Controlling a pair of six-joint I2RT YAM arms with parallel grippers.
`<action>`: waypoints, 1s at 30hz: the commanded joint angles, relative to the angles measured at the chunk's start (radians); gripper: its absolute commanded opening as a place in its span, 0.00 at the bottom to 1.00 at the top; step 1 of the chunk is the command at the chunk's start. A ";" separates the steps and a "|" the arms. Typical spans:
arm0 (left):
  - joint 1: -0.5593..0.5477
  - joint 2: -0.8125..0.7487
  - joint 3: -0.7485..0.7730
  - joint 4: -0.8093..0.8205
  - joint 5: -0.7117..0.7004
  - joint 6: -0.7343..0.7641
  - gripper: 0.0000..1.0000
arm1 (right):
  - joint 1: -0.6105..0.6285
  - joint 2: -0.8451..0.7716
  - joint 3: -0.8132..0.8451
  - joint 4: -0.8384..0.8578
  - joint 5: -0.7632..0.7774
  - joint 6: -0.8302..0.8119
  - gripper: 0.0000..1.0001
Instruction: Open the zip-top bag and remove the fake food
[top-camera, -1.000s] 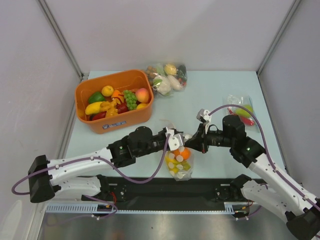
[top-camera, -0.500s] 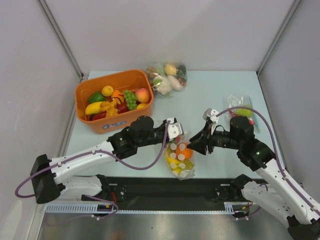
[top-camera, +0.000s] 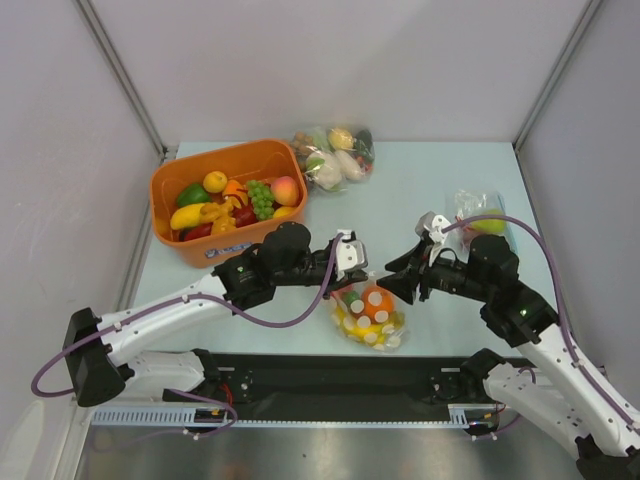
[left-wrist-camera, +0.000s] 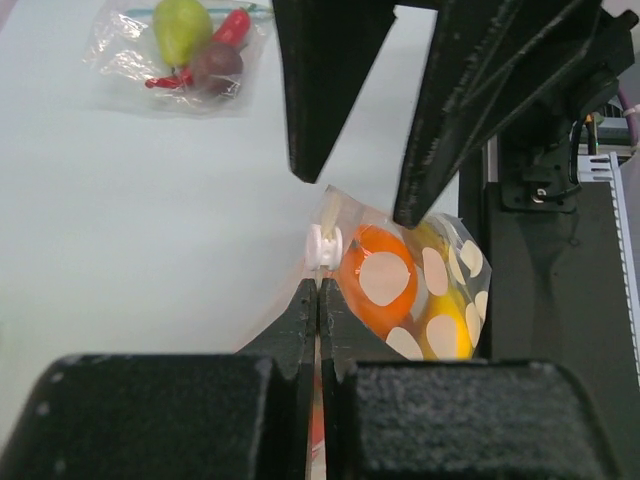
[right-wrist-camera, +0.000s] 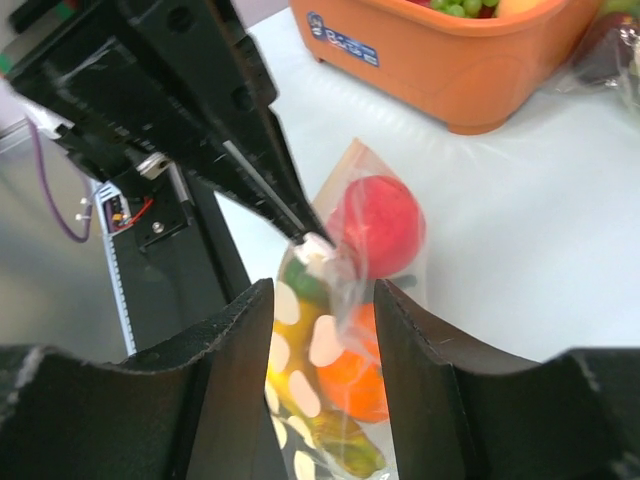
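Left wrist view puts the left pincer (left-wrist-camera: 319, 290) up close: its two black fingers are clenched flat together on the top edge of the clear zip-top plastic bag (left-wrist-camera: 405, 285), right behind the small white plastic slider (left-wrist-camera: 323, 247). I judge that this hold anchors the seam so the other arm has something to pull against. Facing it, the right pincer (right-wrist-camera: 323, 287) is released, its jaws standing apart with the bag's top corner just beyond them and nothing held, probably lined up to take the opposite lip or the slider (whether the zip has begun to part I cannot tell). The glossy toy food (top-camera: 372, 308) is all inside the bag, which hangs at six o'clock above the pale blue-green table (top-camera: 420, 190), between the two pincers. Inside it I count one red apple (right-wrist-camera: 378, 225), one orange fruit (left-wrist-camera: 378, 280), at least one yellow piece and a green bit; the pale round dots are printed on the bag itself. Farther out, one orange plastic tub (top-camera: 228, 245) stands at ten o'clock, heaped with loose toy fruit, likely the place for emptied pieces. A second filled clear bag (top-camera: 335, 155) lies at twelve o'clock, and a third clear bag (left-wrist-camera: 190, 50) at three o'clock shows three pieces: green, red and dark. That makes three bags, one tub and two arms.
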 joint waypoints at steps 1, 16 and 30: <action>0.002 -0.022 0.044 -0.028 0.041 -0.016 0.00 | 0.004 0.019 0.004 0.074 0.055 -0.021 0.50; 0.004 -0.030 0.070 -0.059 0.019 -0.007 0.00 | 0.067 0.111 -0.006 0.068 0.036 -0.063 0.52; 0.011 -0.047 0.081 -0.073 0.060 0.004 0.21 | 0.094 0.110 -0.017 0.073 0.063 -0.076 0.00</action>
